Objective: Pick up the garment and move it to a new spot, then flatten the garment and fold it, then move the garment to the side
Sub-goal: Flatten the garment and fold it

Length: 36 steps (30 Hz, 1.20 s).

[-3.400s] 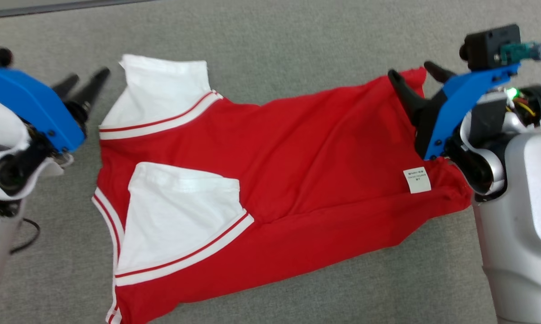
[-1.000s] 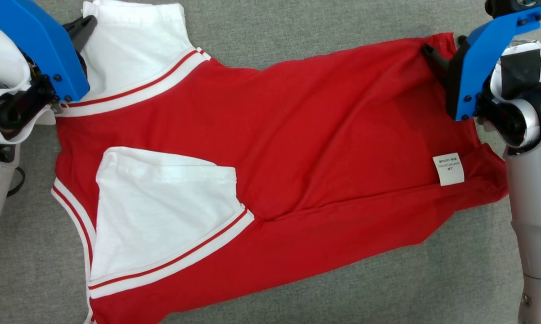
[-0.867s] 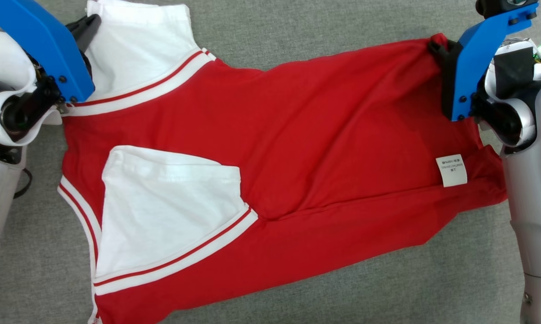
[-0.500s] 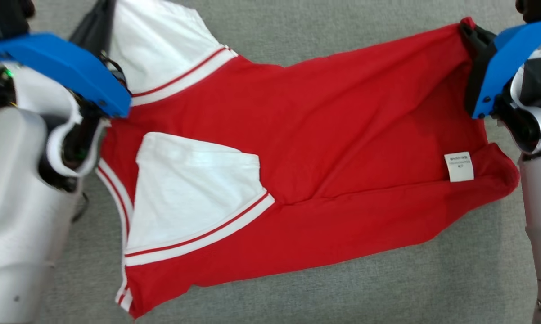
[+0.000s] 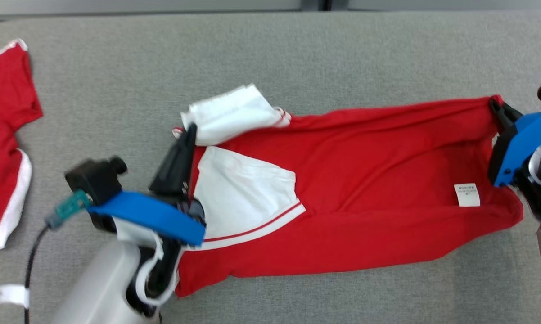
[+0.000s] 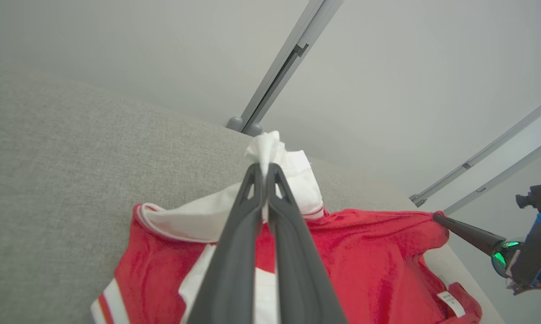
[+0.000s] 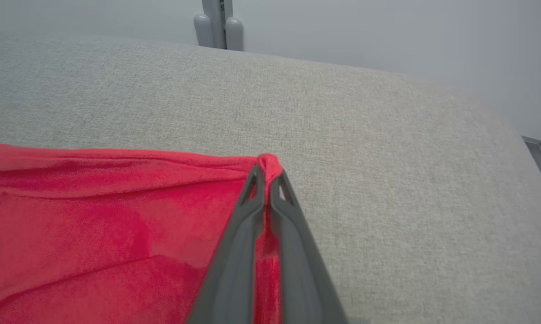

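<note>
Head view: the red garment (image 5: 365,180) is stretched across the grey table (image 5: 297,49), running from just left of centre out to 3 o'clock. The left gripper (image 5: 190,130) sits at its 9 o'clock end, fingers pinched tight on the white sleeve (image 5: 230,112). The right gripper (image 5: 495,104) is way over at 3 o'clock, fingers closed on the red hem corner, with a white label (image 5: 466,194) near it. A second shirt (image 5: 0,135) lies at the 9 o'clock edge, well apart. Left wrist view: both fingers are squeezed together with white cloth bunched at the tips, red body down toward 6 o'clock. Right wrist view: fingers are clamped on a red corner dead centre, with fabric fanning out to 8 o'clock.
</note>
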{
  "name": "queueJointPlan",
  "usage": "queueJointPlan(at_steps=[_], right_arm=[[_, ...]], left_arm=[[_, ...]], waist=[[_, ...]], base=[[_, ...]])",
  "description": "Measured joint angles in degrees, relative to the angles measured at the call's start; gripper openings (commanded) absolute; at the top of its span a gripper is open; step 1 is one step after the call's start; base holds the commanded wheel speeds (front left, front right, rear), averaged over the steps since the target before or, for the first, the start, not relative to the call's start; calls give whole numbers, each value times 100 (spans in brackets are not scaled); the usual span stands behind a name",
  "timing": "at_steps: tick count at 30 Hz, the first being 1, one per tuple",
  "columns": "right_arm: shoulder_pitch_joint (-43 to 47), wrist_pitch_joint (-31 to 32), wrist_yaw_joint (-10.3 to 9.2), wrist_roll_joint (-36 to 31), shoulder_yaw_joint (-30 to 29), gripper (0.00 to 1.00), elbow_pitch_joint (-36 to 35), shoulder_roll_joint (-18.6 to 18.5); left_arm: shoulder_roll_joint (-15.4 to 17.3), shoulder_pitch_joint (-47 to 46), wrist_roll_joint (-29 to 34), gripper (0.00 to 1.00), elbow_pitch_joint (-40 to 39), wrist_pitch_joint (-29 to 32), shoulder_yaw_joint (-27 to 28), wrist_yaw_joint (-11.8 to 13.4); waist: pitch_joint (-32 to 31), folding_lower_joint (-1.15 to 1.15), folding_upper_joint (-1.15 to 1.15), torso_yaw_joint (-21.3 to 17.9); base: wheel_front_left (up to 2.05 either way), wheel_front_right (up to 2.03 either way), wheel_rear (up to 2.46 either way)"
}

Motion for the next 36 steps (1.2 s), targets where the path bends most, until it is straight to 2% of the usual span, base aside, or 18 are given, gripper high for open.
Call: queueJointPlan(at_steps=[2,13,17,18,19,20,21,27,36], right_arm=[[138,-5,-1,-43,-44,0,35,-53],[895,194,0,-136,-287,0,-41,-133],[1127,259,0,-135,-409,0,-133,-89],[1177,289,0,-131,-446,16,-144,-76],[1216,299,-1,-131,-463,100,-158,-67],[1253,298,0,-131,-482,100,-183,-55],[1276,292,0,-131,-520,100,-200,-38],[1501,312,0,-85,-818,100,-530,43],[1843,501,-1,124,-1341,100,-1454,510]], left_arm=[[-1,349,-27,0,-210,-31,-88,25],[-24,1856,-179,0,-1028,-32,-437,513],[-15,2142,-283,0,-1110,-10,-487,559],[-11,2179,-271,0,-1126,14,-521,566],[7,2185,-219,38,-1133,13,-554,565],[38,2175,-146,80,-1135,9,-597,556],[97,2152,-22,100,-1117,-24,-684,500],[198,2124,508,100,-764,-368,-832,504],[301,1668,1062,100,-453,-777,-226,513]], waist=[[-135,0,0,62],[-558,0,0,345],[-602,0,0,368],[-608,0,0,371],[-613,0,0,370],[-619,0,0,368],[-627,0,0,368],[-736,0,0,348],[-857,0,0,310]], base=[[0,0,0],[0,0,0],[0,0,0],[0,0,0],[0,0,0],[0,0,0],[0,0,0],[0,0,0],[0,0,0]])
